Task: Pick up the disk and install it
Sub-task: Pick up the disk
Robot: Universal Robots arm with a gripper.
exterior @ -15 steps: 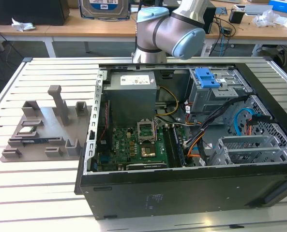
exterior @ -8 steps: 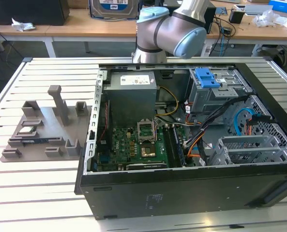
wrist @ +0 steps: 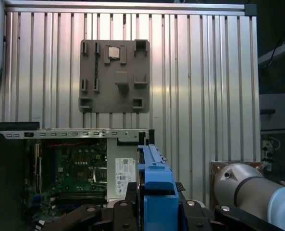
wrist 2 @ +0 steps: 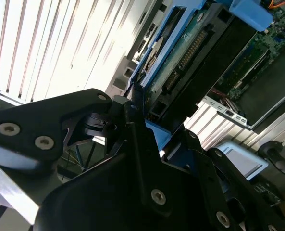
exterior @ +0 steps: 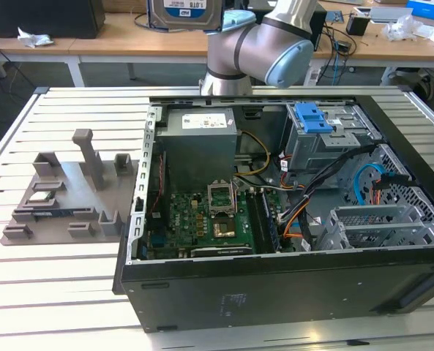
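I have the jaws clamped shut on the disk (wrist: 154,195), gripping its blue carrier bracket across the two flat faces. It stands edge-on between them with the board side and connector left free, which I judge keeps the mating end unobstructed. The open computer case (exterior: 275,292) lies on the table (exterior: 55,307) well below the jaws, and the disk is not yet in the drive cage (exterior: 320,150). I take this height as clearance over the case walls and cables.
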